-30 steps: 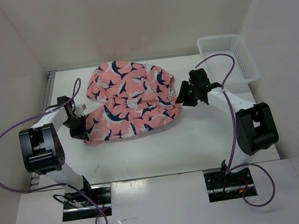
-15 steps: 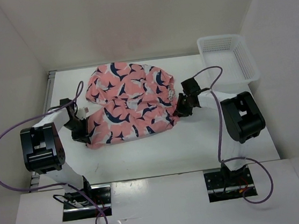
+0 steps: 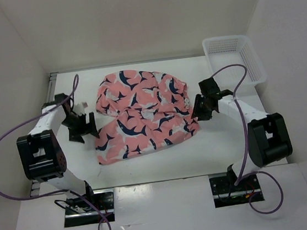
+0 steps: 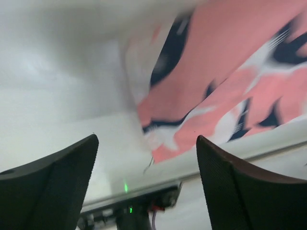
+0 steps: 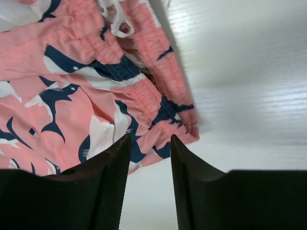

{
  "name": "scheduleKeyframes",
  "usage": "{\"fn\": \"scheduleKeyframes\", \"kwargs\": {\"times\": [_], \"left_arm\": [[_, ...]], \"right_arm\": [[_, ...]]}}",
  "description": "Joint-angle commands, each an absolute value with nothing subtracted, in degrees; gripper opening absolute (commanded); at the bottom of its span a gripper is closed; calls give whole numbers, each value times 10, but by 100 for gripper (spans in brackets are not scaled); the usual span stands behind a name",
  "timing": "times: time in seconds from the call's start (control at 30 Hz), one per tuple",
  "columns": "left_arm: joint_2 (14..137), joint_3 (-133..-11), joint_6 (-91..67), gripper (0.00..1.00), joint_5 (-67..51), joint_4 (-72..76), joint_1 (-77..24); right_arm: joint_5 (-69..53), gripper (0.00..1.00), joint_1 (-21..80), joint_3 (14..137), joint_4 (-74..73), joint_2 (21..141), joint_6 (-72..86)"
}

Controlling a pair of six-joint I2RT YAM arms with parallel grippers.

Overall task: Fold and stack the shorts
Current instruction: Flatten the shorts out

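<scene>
- The shorts (image 3: pixel 142 116) are lying crumpled in the middle of the table (image 3: pixel 148 168), between the 2 arms. The far part is bunching up and the near part is lying flatter.
- The left gripper (image 3: pixel 86 127) is hovering just beside the left edge of the cloth. In the left wrist view its fingers (image 4: pixel 53 182) are standing wide apart with nothing between them, so I am judging that it is holding nothing.
- The right gripper (image 3: pixel 198 109) is sitting at the right edge, where the gathered waistband (image 5: pixel 144 93) and a white drawstring (image 5: pixel 117 21) are showing. Its fingers (image 5: pixel 108 187) are leaving a narrow gap, and the cloth edge is lying just past the tips, not pinched.
- Probably the 2 arms are standing on opposite sides so that each can take 1 edge and pull the cloth flat. I am judging that the folding is not yet begun.
- The white basket (image 3: pixel 255 61) is standing at the far right corner, well apart from the shorts.
- No brand, label or writing is readable anywhere. The print is showing only dark and white shark shapes.
</scene>
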State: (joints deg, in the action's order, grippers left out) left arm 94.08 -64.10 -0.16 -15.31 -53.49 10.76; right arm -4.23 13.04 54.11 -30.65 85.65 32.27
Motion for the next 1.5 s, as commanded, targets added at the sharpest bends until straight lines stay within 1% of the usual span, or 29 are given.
{"fn": "scheduleKeyframes", "kwargs": {"times": [0.0,0.03,0.13,0.17,0.2,0.3,0.37,0.4,0.47,0.5,0.53,0.57,0.63,0.67,0.7,0.73,0.77,0.8,0.97,1.17,1.23,1.27,1.3,1.33,1.37,1.43,1.47], "left_arm": [[964,-742,0,91,-250,-466,113],[995,-778,0,92,-256,-419,113],[1076,-831,0,92,-231,-372,98],[1097,-865,0,97,-209,-366,85],[1128,-876,0,97,-197,-366,85],[1155,-877,0,97,-155,-309,72],[1155,-871,0,97,-148,-284,67],[1162,-863,0,97,-148,-271,59],[1170,-863,0,86,-155,-271,43],[1175,-863,0,78,-155,-277,32],[1183,-863,0,71,-155,-277,32],[1183,-857,0,57,-155,-282,26],[1183,-844,0,45,-160,-282,25],[1183,-833,0,29,-155,-282,25],[1183,-828,0,20,-148,-282,25],[1183,-828,0,10,-142,-282,31],[1183,-818,0,4,-135,-277,31],[1177,-807,0,0,-120,-270,37],[1158,-790,0,0,-68,-269,73],[1105,-728,0,0,-6,-276,84],[1096,-722,0,6,-11,-289,84],[1096,-722,0,13,-18,-294,84],[1091,-722,0,43,-25,-304,84],[1091,-722,0,56,-47,-310,84],[1086,-729,0,64,-60,-317,84],[1071,-737,0,70,-89,-338,84],[1059,-737,0,71,-89,-338,84]], "right_arm": [[-36,45,132,572,-339,876,287],[-48,46,127,579,-339,887,287],[-71,51,127,579,-328,921,294],[-76,54,127,573,-328,926,294],[-76,56,127,564,-328,926,301],[-71,61,127,543,-322,912,316],[-66,65,127,538,-316,906,324],[-66,65,127,530,-316,901,331],[-66,65,127,519,-316,906,331],[-66,65,127,519,-310,918,331],[-66,65,127,519,-310,925,331],[-66,65,127,519,-310,932,331],[-71,63,127,519,-310,938,331],[-71,56,127,513,-310,943,326],[-71,49,127,513,-305,943,326],[-71,37,127,513,-305,943,326],[-71,22,127,513,-305,948,326],[-66,1,127,513,-305,948,326],[-71,0,127,513,-310,963,321],[-39,0,127,513,-321,926,321],[-48,0,127,513,-321,932,321],[-58,0,127,513,-321,938,316],[-93,10,127,513,-314,943,308],[-111,24,127,513,-314,948,302],[-124,33,127,519,-314,955,294],[-134,48,127,526,-314,955,287],[-134,50,127,534,-320,950,287]]}}
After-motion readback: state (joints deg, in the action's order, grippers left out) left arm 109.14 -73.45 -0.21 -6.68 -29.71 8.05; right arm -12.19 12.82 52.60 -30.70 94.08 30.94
